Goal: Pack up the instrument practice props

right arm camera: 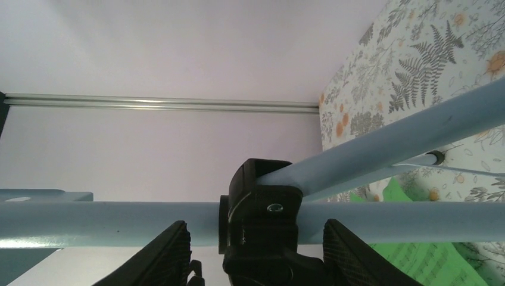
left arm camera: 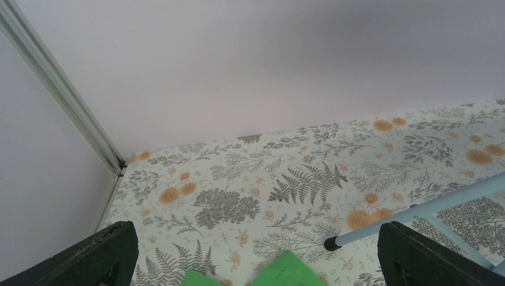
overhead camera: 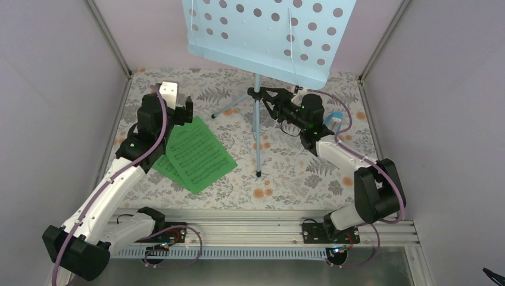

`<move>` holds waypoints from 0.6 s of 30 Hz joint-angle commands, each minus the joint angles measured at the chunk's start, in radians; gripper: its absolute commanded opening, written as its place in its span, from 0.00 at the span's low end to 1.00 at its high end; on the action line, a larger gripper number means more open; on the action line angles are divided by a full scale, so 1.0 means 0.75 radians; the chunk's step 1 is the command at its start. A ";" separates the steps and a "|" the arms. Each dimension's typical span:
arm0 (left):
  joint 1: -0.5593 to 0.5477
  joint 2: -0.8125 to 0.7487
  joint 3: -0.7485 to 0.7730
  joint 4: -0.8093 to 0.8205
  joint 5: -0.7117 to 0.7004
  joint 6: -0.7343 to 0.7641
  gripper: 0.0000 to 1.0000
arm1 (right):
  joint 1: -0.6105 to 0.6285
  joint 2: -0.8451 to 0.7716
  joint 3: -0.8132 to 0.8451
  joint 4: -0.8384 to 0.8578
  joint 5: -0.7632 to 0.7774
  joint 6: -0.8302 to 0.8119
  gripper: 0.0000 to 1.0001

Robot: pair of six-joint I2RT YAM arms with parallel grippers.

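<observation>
My right tool (right arm camera: 256,226) is part open and straddles the black collar (right arm camera: 262,196) on the pole of the music stand (overhead camera: 256,42). One finger (right arm camera: 172,250) sits on each side of the collar. I see a sliver of pole between each finger and the collar, so nothing is gripped as far as I can tell. The stand is upright on its tripod towards the back of the floral surface (overhead camera: 286,173), and its hole-punched desk tilts above the tool.

My left tool (overhead camera: 178,108) is spread as wide as it goes and is empty. It hangs above the surface on the left. Just below it, two green sheet-music pages (overhead camera: 199,155) lie flat and overlapping, near the stand's front foot. One pale blue stand leg (left arm camera: 417,208) reaches towards the pages.
</observation>
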 commanded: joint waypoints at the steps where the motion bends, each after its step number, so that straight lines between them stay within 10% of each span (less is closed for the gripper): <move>1: 0.003 -0.010 -0.003 0.012 0.011 -0.003 1.00 | -0.009 -0.063 0.049 -0.069 0.085 -0.092 0.52; 18: 0.003 -0.006 -0.003 0.012 0.020 -0.007 1.00 | -0.004 -0.077 0.005 -0.040 0.059 -0.041 0.48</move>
